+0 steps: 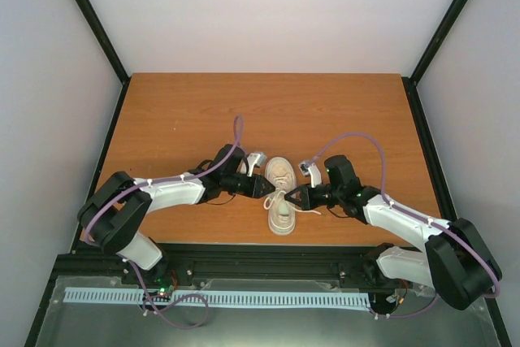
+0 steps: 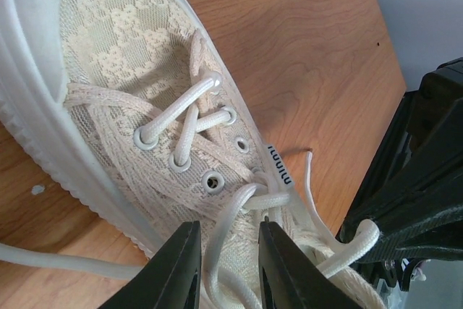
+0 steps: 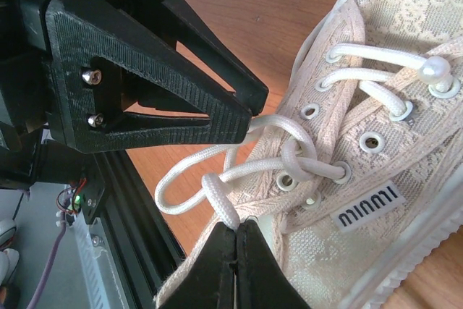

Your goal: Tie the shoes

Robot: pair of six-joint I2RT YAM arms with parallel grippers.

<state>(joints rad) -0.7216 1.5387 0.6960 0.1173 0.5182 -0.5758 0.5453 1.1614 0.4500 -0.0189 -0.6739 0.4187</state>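
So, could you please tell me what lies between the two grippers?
The shoe, its laces crossing the gap between left gripper and right gripper; the top view shows it.

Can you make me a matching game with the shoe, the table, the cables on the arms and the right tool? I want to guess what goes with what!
Things:
1. shoe
2. table
3. cables
4. right tool

Descriptions:
A. purple
B. shut on a lace
C. orange-brown wood
D. cream

Pairs: 1-D, 2-C, 3-A, 4-B
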